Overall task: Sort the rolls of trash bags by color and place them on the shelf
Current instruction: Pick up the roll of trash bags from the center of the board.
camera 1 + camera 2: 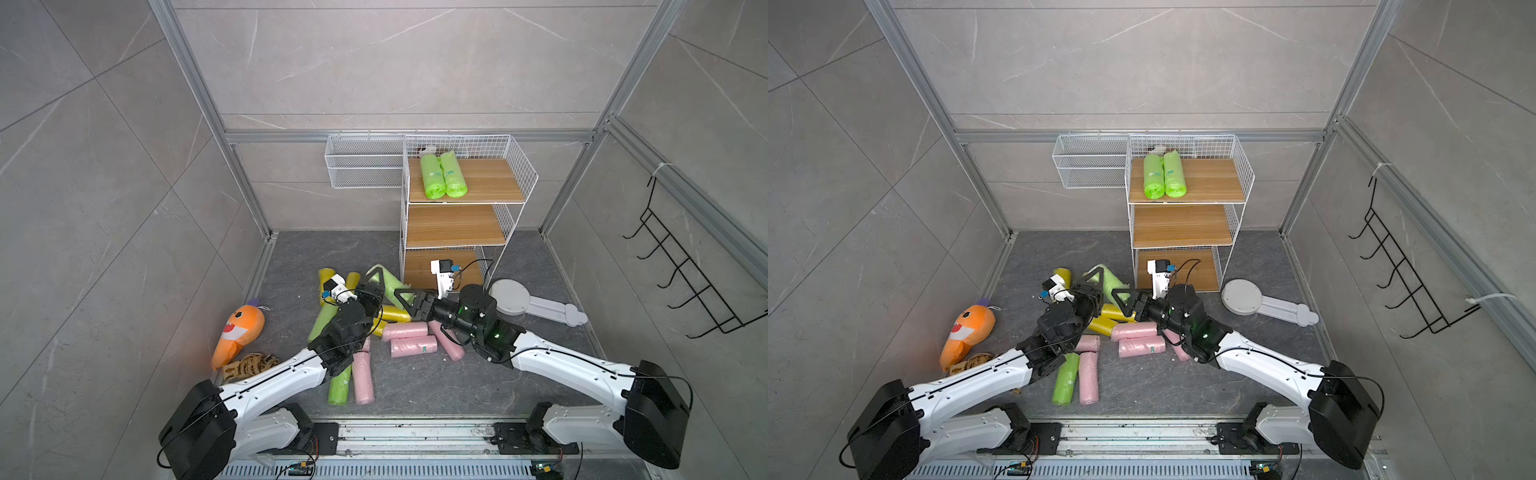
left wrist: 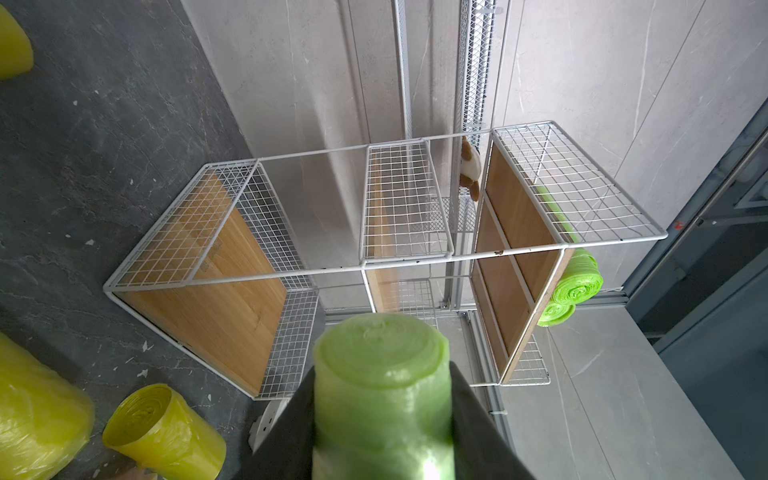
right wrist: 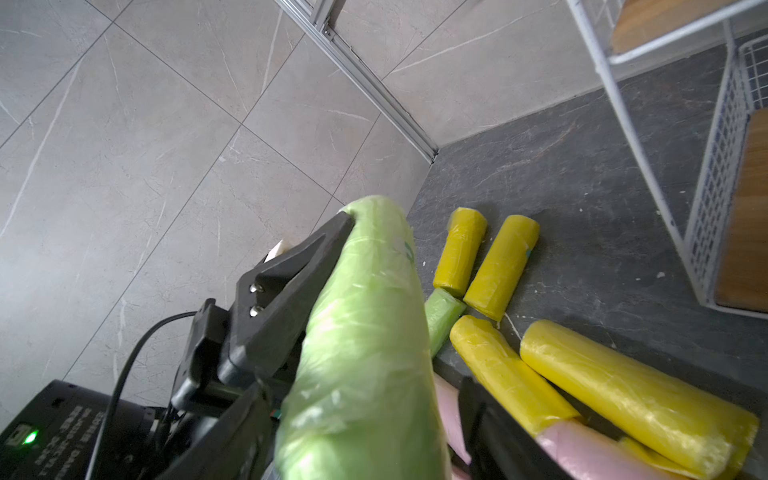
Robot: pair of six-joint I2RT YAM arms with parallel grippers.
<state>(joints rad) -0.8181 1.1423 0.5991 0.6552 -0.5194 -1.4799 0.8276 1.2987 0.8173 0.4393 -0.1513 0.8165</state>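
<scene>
Roll in grasp: one lime green roll (image 2: 382, 395) is being pinched at one end between the jaws of the left gripper (image 1: 384, 277); it is being held tilted above the table (image 1: 415, 386), just in front of the bottom tier of the shelf (image 1: 455, 226).
Right gripper: the right gripper (image 1: 1121, 301) is being held at the other end of the same roll. Its jaws are being held spread around it, with a gap showing beside one finger in the right wrist view.
Shelf: two green rolls (image 1: 442, 176) are being carried side by side on the top board.
Table: yellow rolls (image 3: 503, 262), pink rolls (image 1: 413, 345) and two more green rolls (image 1: 340, 386) are being left lying in a loose heap under the arms.
Aside: an orange plush shark (image 1: 239, 332) is being left lying by the left wall, well apart from the shelf.
</scene>
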